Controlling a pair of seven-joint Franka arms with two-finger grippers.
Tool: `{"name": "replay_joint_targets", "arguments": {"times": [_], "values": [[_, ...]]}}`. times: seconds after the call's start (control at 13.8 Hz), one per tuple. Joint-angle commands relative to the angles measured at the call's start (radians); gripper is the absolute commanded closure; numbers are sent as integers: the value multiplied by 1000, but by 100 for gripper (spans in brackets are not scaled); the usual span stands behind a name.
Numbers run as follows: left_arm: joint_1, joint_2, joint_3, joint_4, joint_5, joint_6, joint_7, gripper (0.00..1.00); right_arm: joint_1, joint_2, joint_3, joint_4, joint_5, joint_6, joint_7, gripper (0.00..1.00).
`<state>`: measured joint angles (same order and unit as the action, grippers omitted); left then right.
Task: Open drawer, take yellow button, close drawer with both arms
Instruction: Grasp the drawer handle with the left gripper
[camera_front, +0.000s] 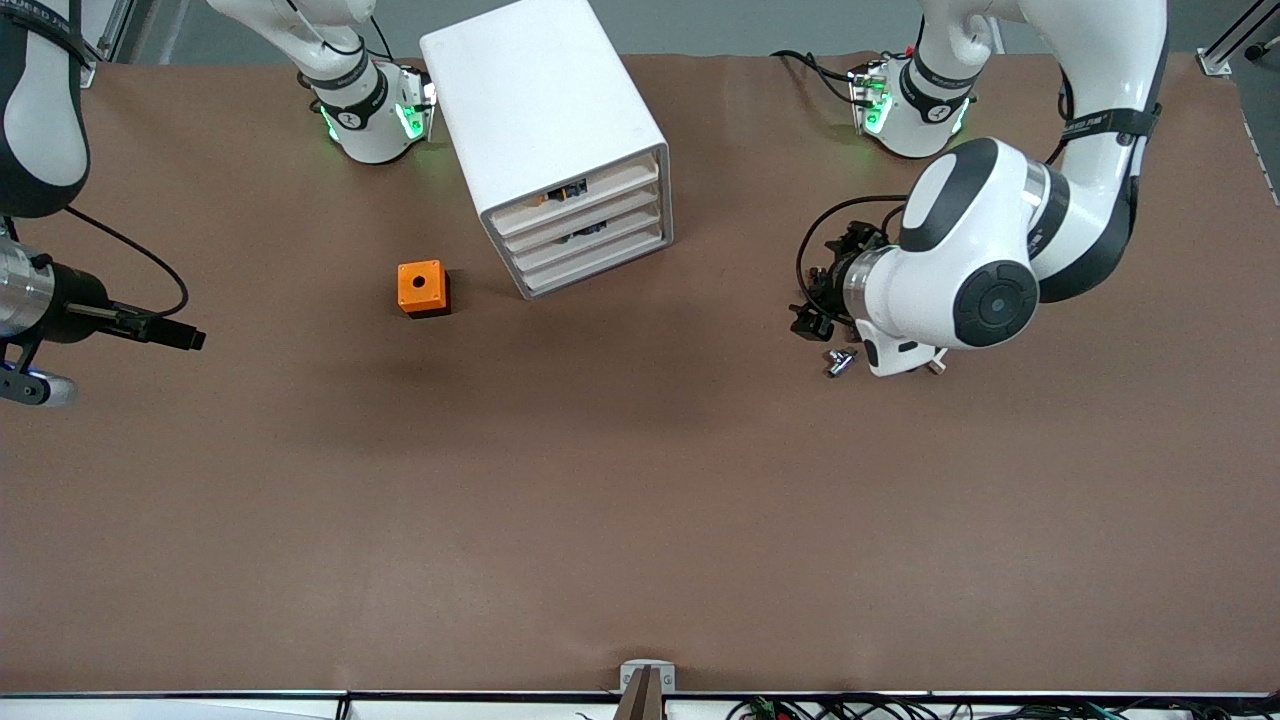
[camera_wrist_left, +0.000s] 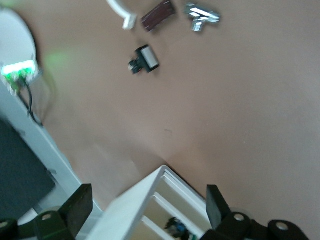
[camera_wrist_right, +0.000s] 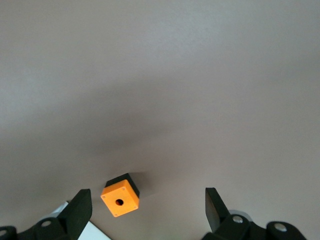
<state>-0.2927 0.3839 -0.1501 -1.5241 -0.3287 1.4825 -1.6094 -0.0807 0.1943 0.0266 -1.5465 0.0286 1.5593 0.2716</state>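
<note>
The white cabinet (camera_front: 545, 110) stands near the arms' bases. Its uppermost drawer (camera_front: 590, 190) sits flush with the three below it. Small orange and dark shapes (camera_front: 558, 194) show through its front; I cannot tell whether one is the button. My left gripper (camera_front: 815, 290) is open and empty, high over the table beside the cabinet toward the left arm's end. Its wrist view shows the cabinet (camera_wrist_left: 127, 212) between the open fingers (camera_wrist_left: 80, 202). My right gripper (camera_front: 190, 338) is open and empty over the right arm's end of the table.
An orange cube with a round hole (camera_front: 422, 288) sits beside the cabinet and shows in the right wrist view (camera_wrist_right: 120, 200). A small silver part (camera_front: 840, 362) lies under the left wrist. The left wrist view shows a black button with a white cap (camera_wrist_left: 145, 59) and the silver part (camera_wrist_left: 202, 15).
</note>
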Motion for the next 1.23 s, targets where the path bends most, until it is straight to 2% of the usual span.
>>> {"name": "replay_joint_targets", "arguments": {"times": [0.0,0.29,0.58,0.65,0.79,0.94,1.16], "values": [[-3,39,6,18,-21,-48,-177,0,24,-6,-1,9,7,-16,64,0],[-13,91,6,16,-33,-93,-350,0,25,-6,1,6,23,-18,145,0],[-43,154,6,21,-182,-93,-573,0,32,-6,-1,5,31,-19,196,0],[-54,165,6,21,-229,-93,-624,4,32,-6,-1,5,30,-18,196,0],[-74,196,6,22,-365,-93,-688,27,32,-6,-1,3,30,-18,198,0],[-89,236,6,25,-490,-93,-698,35,32,-6,-1,2,31,-18,199,0],[-144,286,7,54,-549,-77,-744,41,32,-6,-1,2,31,-18,201,0]]}}
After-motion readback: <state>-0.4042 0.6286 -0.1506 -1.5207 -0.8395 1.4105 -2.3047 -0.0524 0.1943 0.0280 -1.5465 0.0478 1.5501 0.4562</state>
